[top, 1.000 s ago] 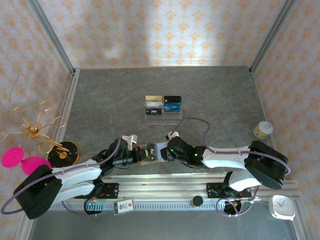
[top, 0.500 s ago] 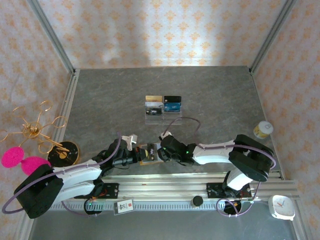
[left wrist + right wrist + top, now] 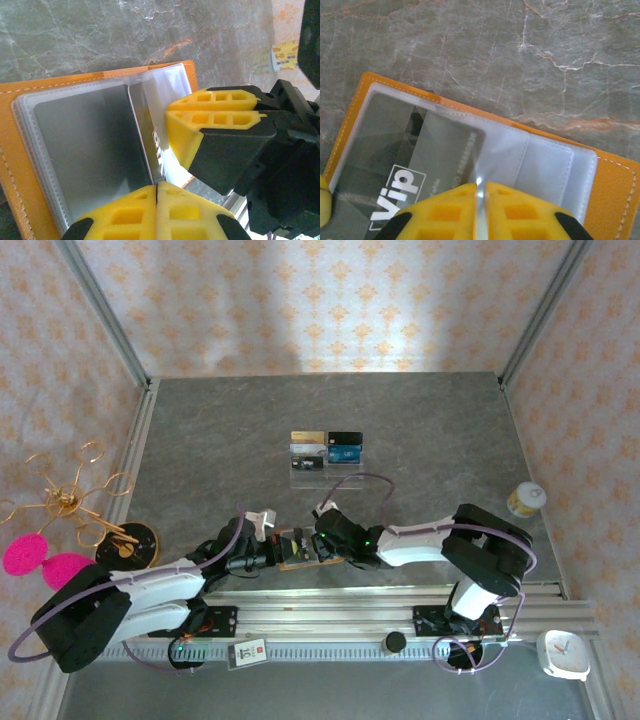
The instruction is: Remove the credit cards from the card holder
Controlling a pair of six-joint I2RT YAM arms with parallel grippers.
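**A:** Top view?
**B:** Several credit cards (image 3: pixel 326 449) sit on the acrylic stand (image 3: pixel 325 473). The card holder (image 3: pixel 297 550) lies open at the table's near edge.
**A:** Left wrist?
**B:** My left gripper (image 3: pixel 156 192) is shut just over the holder.
**A:** Right wrist?
**B:** My right gripper (image 3: pixel 480 189) is closing on the sleeved VIP card (image 3: pixel 420 150), which isn't out yet.
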